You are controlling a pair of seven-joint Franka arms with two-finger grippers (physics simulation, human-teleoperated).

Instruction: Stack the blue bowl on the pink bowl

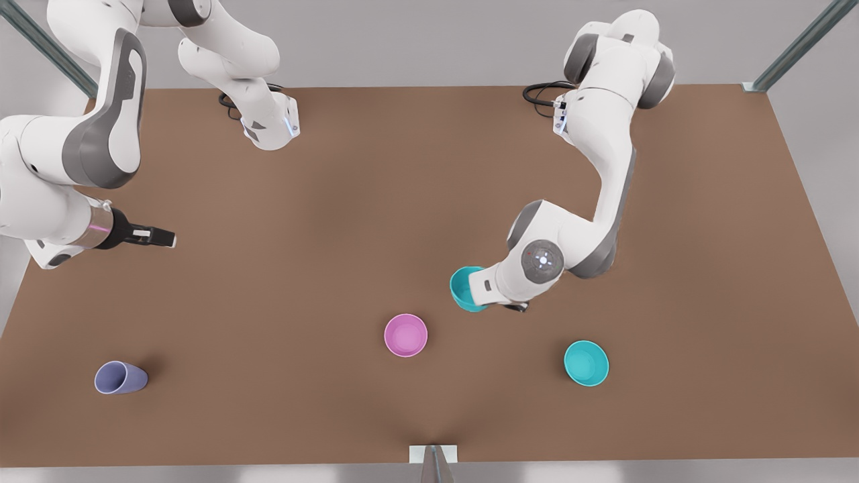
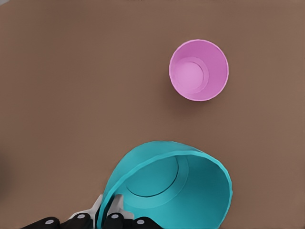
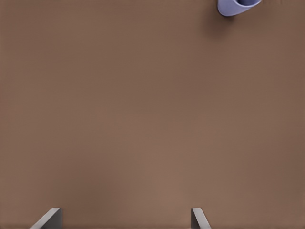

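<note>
The blue bowl point(image 2: 167, 191) is being gripped by its rim in the closed left claw point(image 2: 112, 214) — lifted off the desk point(image 1: 335, 201) near the pink bowl point(image 1: 405, 335); the right claw point(image 1: 158, 237) is being held spread, empty, waiting.

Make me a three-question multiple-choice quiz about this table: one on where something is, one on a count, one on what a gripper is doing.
1. Where does the pink bowl sit?
A. in a gripper
B. on the table
C. inside the cup
2. How many teal bowls?
A. one
B. two
C. three
3. The left gripper is
A. pinching the blue bowl
B. open, empty
C. holding the cup

B: it rests alone on brown.
B: one held, a second teal bowl on the table.
A: fingers clamp its rim; the right gripper waits open.
</note>
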